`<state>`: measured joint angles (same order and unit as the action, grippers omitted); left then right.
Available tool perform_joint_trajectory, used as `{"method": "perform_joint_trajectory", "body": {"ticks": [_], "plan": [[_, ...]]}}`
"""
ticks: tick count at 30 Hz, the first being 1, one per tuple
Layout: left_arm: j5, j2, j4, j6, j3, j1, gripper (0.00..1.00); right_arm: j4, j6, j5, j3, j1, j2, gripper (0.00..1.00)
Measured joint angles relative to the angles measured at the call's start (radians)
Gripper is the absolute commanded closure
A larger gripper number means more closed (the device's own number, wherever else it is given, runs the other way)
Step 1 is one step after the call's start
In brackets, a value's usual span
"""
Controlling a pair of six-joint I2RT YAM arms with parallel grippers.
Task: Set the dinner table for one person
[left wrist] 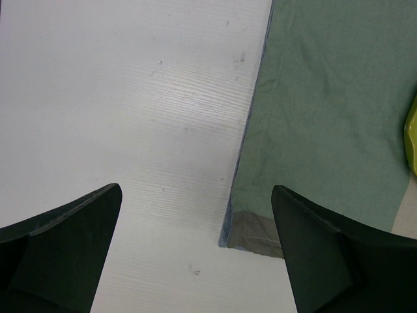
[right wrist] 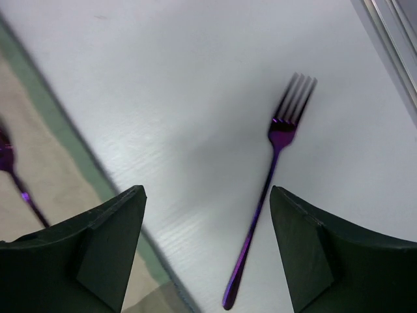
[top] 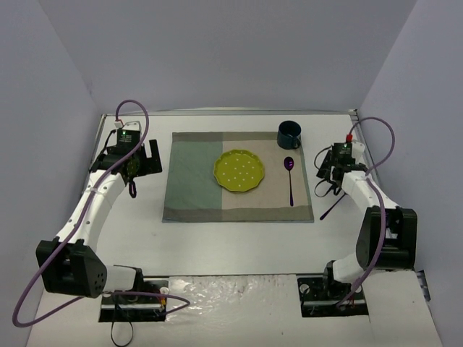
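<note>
Worktop (top: pixel 239 246) spread beneath both arms, mat (top: pixel 195 181) at centre. Right pincer (right wrist: pixel 206 189) wide above loose purple fork (right wrist: pixel 263 195) near right edge, seemingly not touching; left pincer (left wrist: pixel 195 188) wide, empty, beside mat's left edge

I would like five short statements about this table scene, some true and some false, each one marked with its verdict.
1. The plate lies on the mat. True.
2. The fork lies on the mat. False: it lies on the bare table, right of the mat.
3. The spoon lies left of the plate. False: it lies right of it.
4. The right gripper is open and holds nothing. True.
5. The mug stands on the plate. False: it stands near the mat's far right corner.
</note>
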<state>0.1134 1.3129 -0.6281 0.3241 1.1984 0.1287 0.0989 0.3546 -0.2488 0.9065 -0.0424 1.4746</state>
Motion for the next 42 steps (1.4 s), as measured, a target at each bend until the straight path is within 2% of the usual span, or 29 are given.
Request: {"method": "perform_joint_trajectory", "body": {"ticks": [5, 13, 23, 26, 29, 37, 42], "plan": [[0.001, 0.000, 0.000, 0.000, 0.000, 0.000, 0.03, 0.009, 0.050, 0.003, -0.066, -0.075, 0.007, 0.34], [0.015, -0.006, 0.000, -0.003, 0.000, 0.000, 0.03, -0.033, 0.075, 0.054, -0.085, -0.130, 0.089, 0.50], [0.018, -0.010, 0.000, -0.003, 0.000, 0.000, 0.03, -0.052, 0.079, 0.082, -0.110, -0.168, 0.116, 0.76], [0.019, -0.010, 0.000, -0.003, 0.000, 0.000, 0.03, -0.066, 0.079, 0.088, -0.111, -0.173, 0.125, 0.90], [0.019, -0.010, 0.000, -0.003, 0.000, 0.000, 0.03, -0.076, 0.076, 0.094, -0.111, -0.176, 0.127, 0.99], [0.019, -0.011, 0.000, -0.003, 0.000, 0.000, 0.03, -0.080, 0.067, 0.096, -0.111, -0.176, 0.125, 1.00], [0.020, -0.011, 0.000, -0.003, 0.000, 0.000, 0.03, -0.053, 0.068, 0.066, -0.093, -0.107, 0.070, 1.00]]}}
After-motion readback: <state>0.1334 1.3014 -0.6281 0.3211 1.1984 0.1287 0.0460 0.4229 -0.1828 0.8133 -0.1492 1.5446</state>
